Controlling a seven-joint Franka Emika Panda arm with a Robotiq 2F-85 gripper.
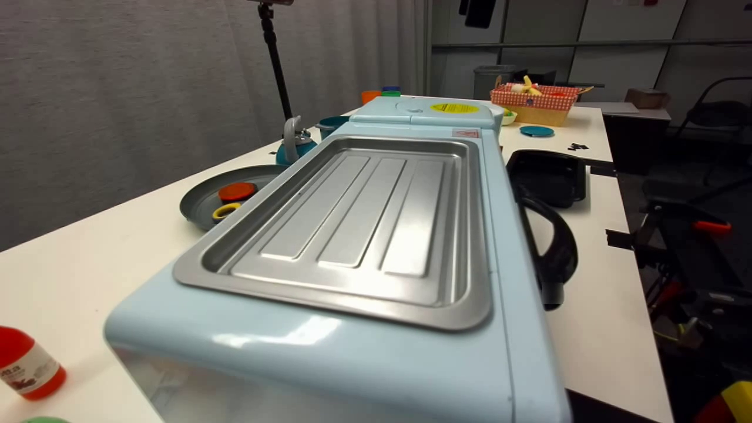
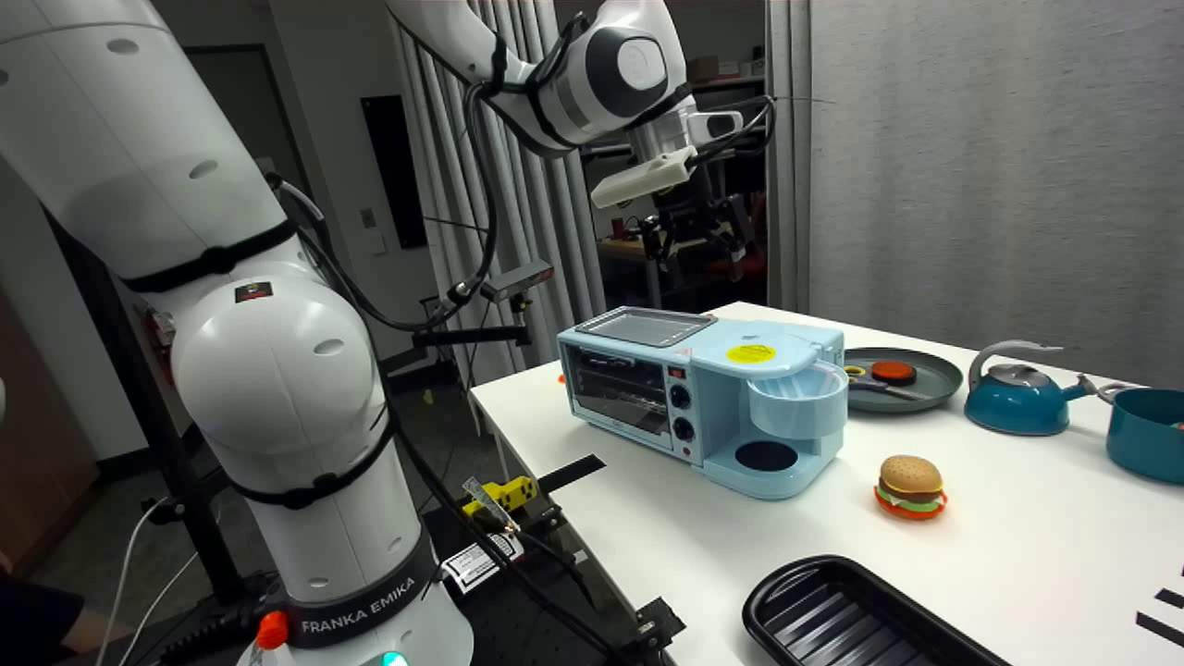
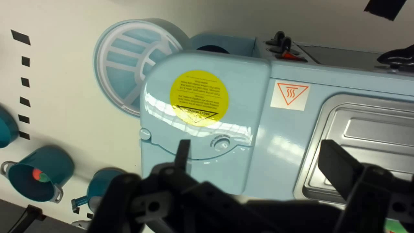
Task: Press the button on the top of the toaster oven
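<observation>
The toaster oven (image 1: 411,358) is a pale-blue box with a ribbed silver tray top (image 1: 352,214). It also shows whole in an exterior view (image 2: 717,416) and from above in the wrist view (image 3: 279,129). A small round recessed button (image 3: 222,144) sits on its lid, below a yellow round sticker (image 3: 199,98). My gripper (image 3: 255,144) is open and empty, its fingers wide apart. In the wrist view the left finger overlaps the lid beside the button and the right finger overlaps the tray. In an exterior view the gripper (image 2: 696,245) hangs well above the oven, apart from it.
A pale-blue basket (image 3: 139,64) swings out from the oven's end. A dark pan (image 2: 902,379), a teal kettle (image 2: 1022,402), a teal pot (image 2: 1147,430) and a toy burger (image 2: 911,486) stand on the table. A black tray (image 2: 856,615) lies near the table's front edge.
</observation>
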